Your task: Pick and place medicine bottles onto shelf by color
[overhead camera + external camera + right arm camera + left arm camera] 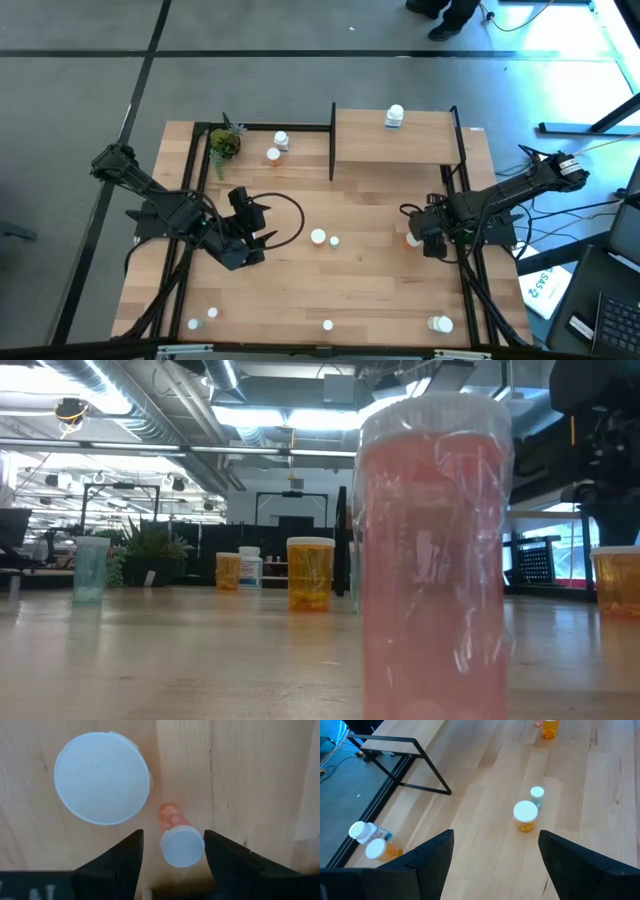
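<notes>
Left claw (250,232) over the left half of the counter (380,290), fingers spread wide, released, grasping nothing; most likely only waiting there, out of the way of the other arm. Just behind it, near the back edge, a small potted plant (225,143), and beside the plant two bottles (277,147) standing close together. Near the front edge, a few more bottles (202,318), well apart from each other.

In the middle of the counter, an orange bottle (318,237) with a smaller bottle (334,241) just beside it, both upright, not sorted yet.

Further right, at the back, the shelf (420,145), raised on its black frame, carrying only one white bottle (395,116) near the back edge; plenty of free board, so the sorting probably at an early stage.

At the right, right claw (428,240) low over the counter, in front of the shelf. Fingers standing on both sides of a small pinkish bottle (182,846), one side almost touching the cap, not clenched on it yet. Aligned this way probably for closing on the cap and lifting it straight up. A wider white-capped bottle (102,777) just beside, outside the fingers; some risk of bumping it during the lift.
</notes>
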Motion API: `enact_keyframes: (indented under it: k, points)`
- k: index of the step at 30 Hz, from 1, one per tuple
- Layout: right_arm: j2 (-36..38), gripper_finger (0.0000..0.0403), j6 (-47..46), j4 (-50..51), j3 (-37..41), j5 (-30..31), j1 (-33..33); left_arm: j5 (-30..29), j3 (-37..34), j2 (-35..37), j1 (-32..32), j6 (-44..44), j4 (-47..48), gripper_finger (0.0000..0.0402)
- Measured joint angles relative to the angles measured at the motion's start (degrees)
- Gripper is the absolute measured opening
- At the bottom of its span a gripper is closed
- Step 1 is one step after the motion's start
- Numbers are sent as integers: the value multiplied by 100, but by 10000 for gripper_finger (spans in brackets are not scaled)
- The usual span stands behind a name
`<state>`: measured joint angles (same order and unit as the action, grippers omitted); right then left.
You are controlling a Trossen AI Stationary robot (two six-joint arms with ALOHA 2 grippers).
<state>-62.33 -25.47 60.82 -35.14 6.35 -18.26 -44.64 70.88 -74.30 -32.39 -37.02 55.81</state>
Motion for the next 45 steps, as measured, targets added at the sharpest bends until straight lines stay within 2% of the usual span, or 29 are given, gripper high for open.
enact_keyframes:
  k: [18, 35, 45]
  points:
    - [-441, 119, -2, -191, 4, 11, -1, 0, 0, 0, -1, 0, 0, 286]
    - [-424, 121, -9, -187, -19, -1, 0, -1, -1, 0, -1, -1, 0, 286]
    - [-424, 122, -429, 645, -907, -33, 4, -1, 0, 0, -1, 1, 1, 286]
